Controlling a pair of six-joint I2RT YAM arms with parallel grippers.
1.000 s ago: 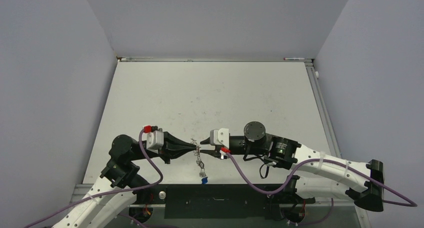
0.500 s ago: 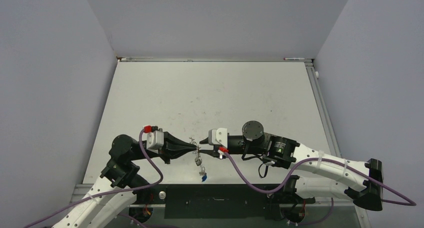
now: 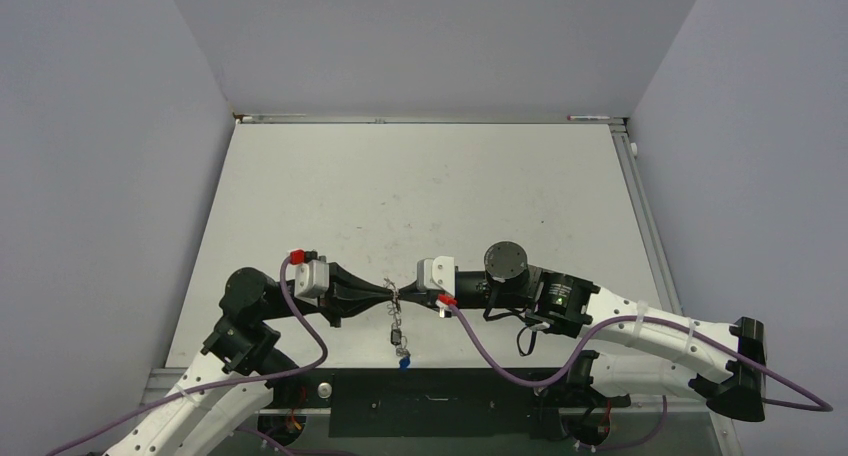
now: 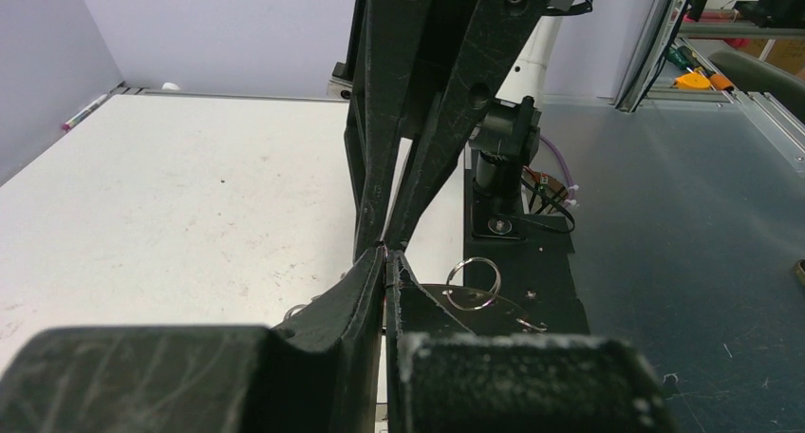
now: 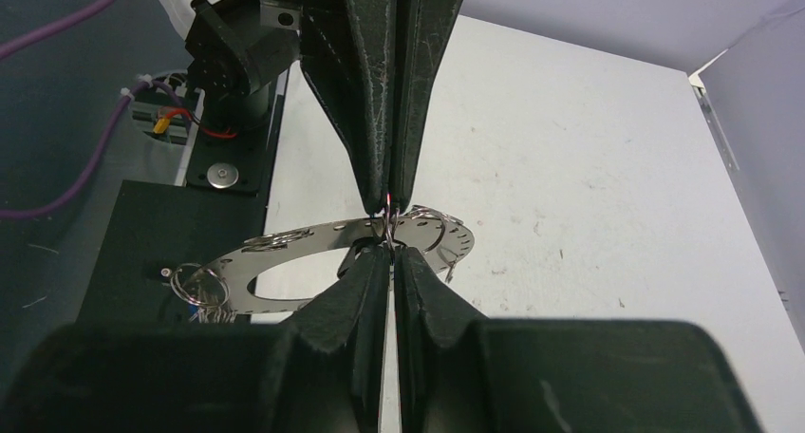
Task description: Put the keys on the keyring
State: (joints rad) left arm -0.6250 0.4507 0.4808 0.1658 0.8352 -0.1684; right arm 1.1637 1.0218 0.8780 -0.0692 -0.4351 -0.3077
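The keyring [image 5: 285,251], a flat silvery ring with holes and small wire loops round its rim, hangs between both grippers above the table's near edge. My left gripper [image 3: 388,294] is shut on its rim; its tips [image 4: 384,256] press together. My right gripper [image 3: 406,296] meets it tip to tip. It is shut, with a thin wire loop of the keyring at its tips [image 5: 390,245]. Keys [image 3: 398,332] dangle below the ring, the lowest with a blue tag [image 3: 403,356]. More loops bunch at the ring's far end [image 5: 196,286]. Other keys are hidden.
The white table [image 3: 420,196] stretches away behind the grippers, walled on three sides. A black base plate [image 3: 430,401] lies at the near edge under the dangling keys. Purple cables [image 3: 480,351] loop by both arms. A pen [image 3: 590,118] lies at the back edge.
My right gripper has closed. The dangling keys have swung a little. The left arm has barely moved.
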